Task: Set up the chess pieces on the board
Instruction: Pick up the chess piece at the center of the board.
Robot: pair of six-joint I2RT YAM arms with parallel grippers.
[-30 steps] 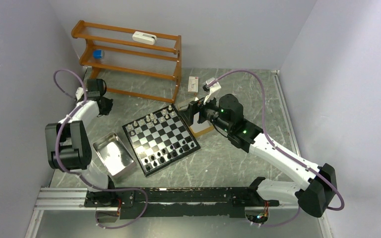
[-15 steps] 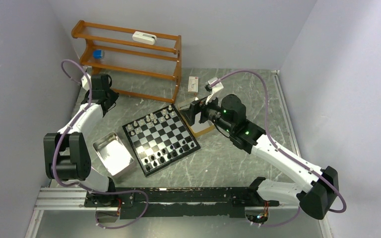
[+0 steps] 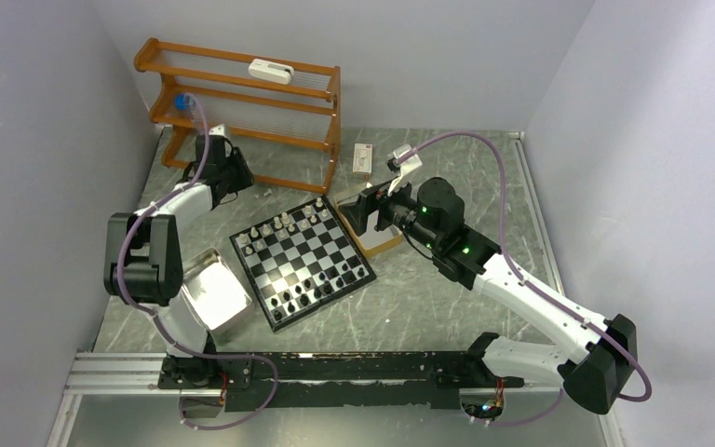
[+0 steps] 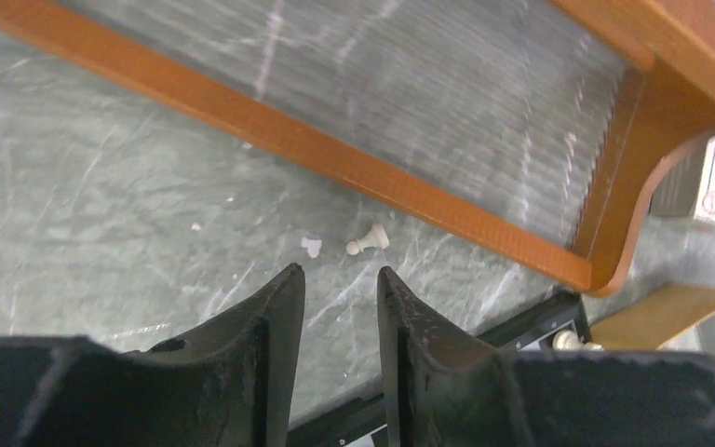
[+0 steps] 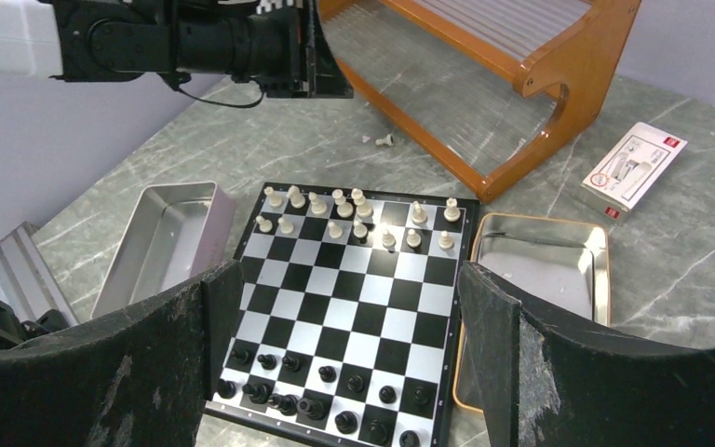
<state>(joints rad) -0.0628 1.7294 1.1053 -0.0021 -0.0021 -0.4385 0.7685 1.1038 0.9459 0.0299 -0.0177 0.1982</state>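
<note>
Lying on veined stone (image 4: pixel 102 205), cream pawn (image 4: pixel 368 242) beyond parted, empty left hand (image 4: pixel 338 275).

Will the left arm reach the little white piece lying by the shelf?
Probably yes: the white piece lies on bare table just ahead of the left end effector, with no obstacle between.

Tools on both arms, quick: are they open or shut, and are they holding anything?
Left tool: open a little, empty; a white pawn lies on the table just ahead.
Right tool: wide open, empty.
</note>
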